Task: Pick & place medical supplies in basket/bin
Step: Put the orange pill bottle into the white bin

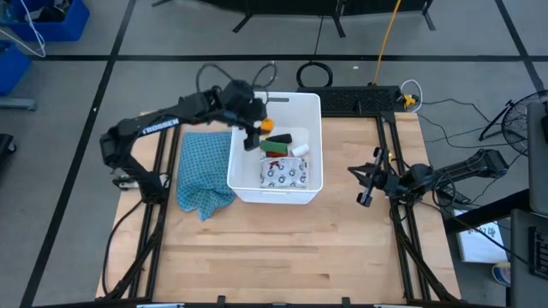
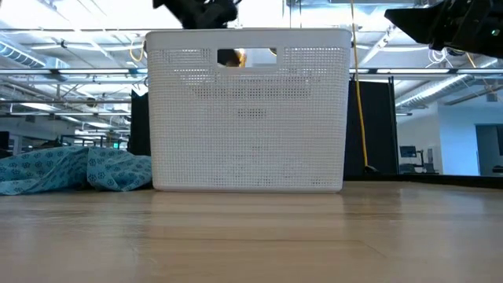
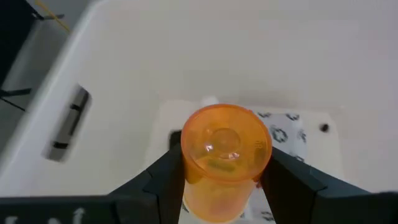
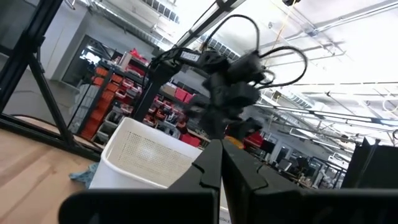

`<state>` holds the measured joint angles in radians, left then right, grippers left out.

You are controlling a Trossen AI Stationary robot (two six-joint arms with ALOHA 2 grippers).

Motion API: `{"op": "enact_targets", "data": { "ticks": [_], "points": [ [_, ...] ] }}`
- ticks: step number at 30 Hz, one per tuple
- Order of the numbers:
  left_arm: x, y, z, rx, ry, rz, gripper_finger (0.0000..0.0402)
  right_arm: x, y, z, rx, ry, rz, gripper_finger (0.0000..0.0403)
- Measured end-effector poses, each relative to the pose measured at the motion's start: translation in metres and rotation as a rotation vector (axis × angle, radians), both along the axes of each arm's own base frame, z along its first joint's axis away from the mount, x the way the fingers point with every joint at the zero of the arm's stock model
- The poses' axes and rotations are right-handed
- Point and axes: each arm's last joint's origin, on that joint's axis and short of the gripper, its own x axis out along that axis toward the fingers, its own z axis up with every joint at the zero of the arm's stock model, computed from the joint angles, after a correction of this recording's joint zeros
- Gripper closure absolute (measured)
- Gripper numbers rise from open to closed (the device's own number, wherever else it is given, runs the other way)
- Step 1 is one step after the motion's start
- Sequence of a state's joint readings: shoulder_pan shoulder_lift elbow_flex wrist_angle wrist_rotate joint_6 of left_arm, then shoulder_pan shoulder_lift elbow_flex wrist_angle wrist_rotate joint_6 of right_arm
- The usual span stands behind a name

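Observation:
My left gripper (image 1: pixel 257 128) hangs over the white tub (image 1: pixel 276 193), shut on the orange vial (image 3: pixel 225 158), which also shows in the high view (image 1: pixel 266 125) and through the tub's handle slot (image 2: pixel 233 56). Inside the tub lie the white pouch with dark pattern (image 1: pixel 284 175), a green packet (image 1: pixel 280 138), a black packet (image 1: pixel 276 146), the red bottle (image 1: pixel 276 155) with its white cap (image 1: pixel 300 151). The white cylinder shows in the high view. My right gripper (image 1: pixel 366 192) waits shut above the table's right side, well apart from the tub. My left gripper pinches the orange vial by its side walls (image 3: pixel 193 171), one finger (image 3: pixel 163 177) on each side, coming from above and pointing down into the tub. The vial is lifted clear, with its closed end (image 3: pixel 224 140) facing up toward my wrist camera.
A teal checked cloth (image 1: pixel 204 168) lies bunched on the table against the tub's left wall. Blue crates (image 1: pixel 51 21) stand on the floor beyond the far left corner. Cables (image 1: pixel 315 74) lie past the far edge. Bare wooden table (image 1: pixel 282 248) spreads in front of the tub.

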<state>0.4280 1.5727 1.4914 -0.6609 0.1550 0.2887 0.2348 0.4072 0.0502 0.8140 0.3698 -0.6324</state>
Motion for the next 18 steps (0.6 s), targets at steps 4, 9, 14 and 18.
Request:
{"op": "enact_targets", "data": {
  "ticks": [4, 9, 14, 18],
  "points": [
    [0.022, 0.015, 0.023, 0.033, 0.023, -0.014, 0.0216, 0.0, 0.0, 0.001, -0.004, -0.005, -0.002, 0.0403],
    [0.066, 0.041, 0.013, 0.01, 0.059, -0.054, 0.0216, 0.0, 0.0, 0.0, 0.001, -0.005, 0.0, 0.0403],
    [0.103, 0.06, -0.045, -0.13, 0.202, -0.092, 0.0216, 0.0, 0.0, 0.0, 0.016, -0.004, 0.007, 0.0403],
    [0.115, 0.065, -0.088, -0.211, 0.325, -0.087, 0.0216, 0.0, 0.0, 0.0, 0.013, 0.001, 0.007, 0.0403]
  ]
}}
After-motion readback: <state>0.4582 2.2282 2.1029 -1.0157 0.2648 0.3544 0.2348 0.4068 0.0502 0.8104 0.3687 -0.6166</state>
